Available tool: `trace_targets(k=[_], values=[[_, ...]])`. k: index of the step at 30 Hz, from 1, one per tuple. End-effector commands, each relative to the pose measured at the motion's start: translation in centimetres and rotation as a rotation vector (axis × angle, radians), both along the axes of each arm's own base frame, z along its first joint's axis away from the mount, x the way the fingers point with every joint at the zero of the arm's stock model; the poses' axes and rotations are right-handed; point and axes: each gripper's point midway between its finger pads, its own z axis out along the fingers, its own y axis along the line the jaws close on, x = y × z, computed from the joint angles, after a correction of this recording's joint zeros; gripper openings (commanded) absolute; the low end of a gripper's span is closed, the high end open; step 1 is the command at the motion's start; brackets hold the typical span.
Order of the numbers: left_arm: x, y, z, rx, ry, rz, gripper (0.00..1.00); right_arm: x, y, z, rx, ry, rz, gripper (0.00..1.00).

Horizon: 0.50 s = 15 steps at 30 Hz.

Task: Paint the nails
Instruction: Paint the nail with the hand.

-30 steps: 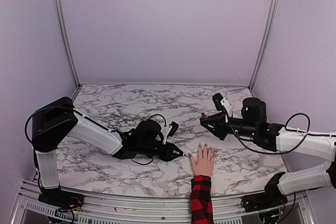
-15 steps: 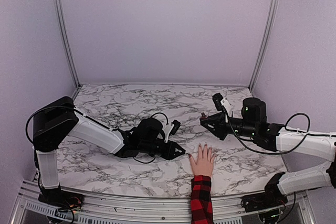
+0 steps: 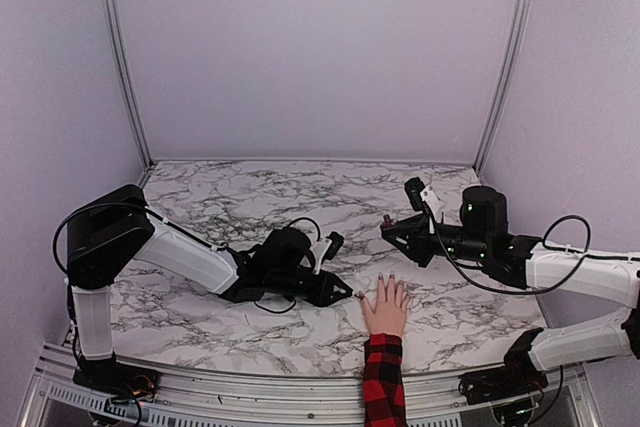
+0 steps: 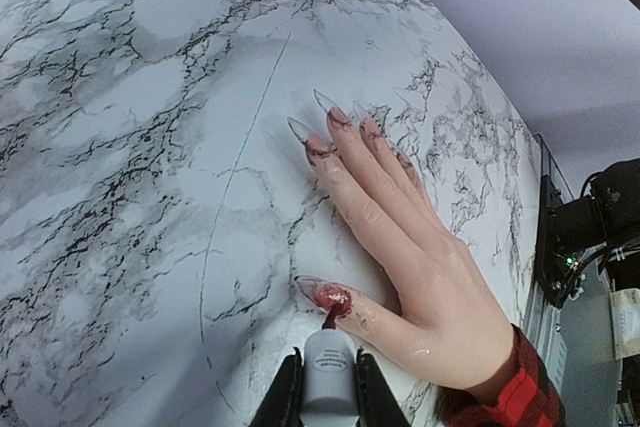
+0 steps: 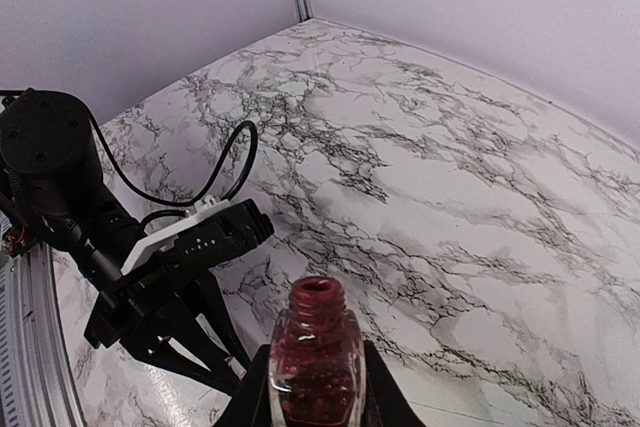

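Clamping the white brush cap in the left pincer, jaws pressed onto its two sides, low over the counter. Touching the dark red bristle tip to the thumbnail of the pale hand, lying flat and palm down with the plaid sleeve toward the near edge. Showing wet red over the base part of this nail, with the pointed end looking bare (hard to be sure at this angle).

Finding the thumbnail straight ahead of the left pincer, at the very end of the brush, but with the thumb itself lying crosswise to the brush and pointing left in the wrist view. Judging, therefore, that a stroke along the nail is needing a sideways drag toward the point, not a push forward.

Seeing the other four nails farther ahead, beyond the thumb, on fingers running away from the pincer and close together, with dark red only near the base.

Gripping the open polish bottle in the right pincer, closed on its glass sides and apparently raised off the counter, beyond the fingertips and well apart from them. Leaving the left arm clearly the nearer one for the nails.
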Motion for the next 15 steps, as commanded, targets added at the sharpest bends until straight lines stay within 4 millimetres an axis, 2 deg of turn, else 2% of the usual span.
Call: trace_targets(k=[1,15], values=[[0.78,-0.50,0.10,-0.007,-0.008,0.009,0.00,0.37,-0.05,0.99,0.021,-0.040,-0.008,0.00],[1.34,-0.65,-0.05,-0.006,-0.006,0.016,0.00,0.38,-0.13,0.95,0.019,-0.040,-0.011,0.00]])
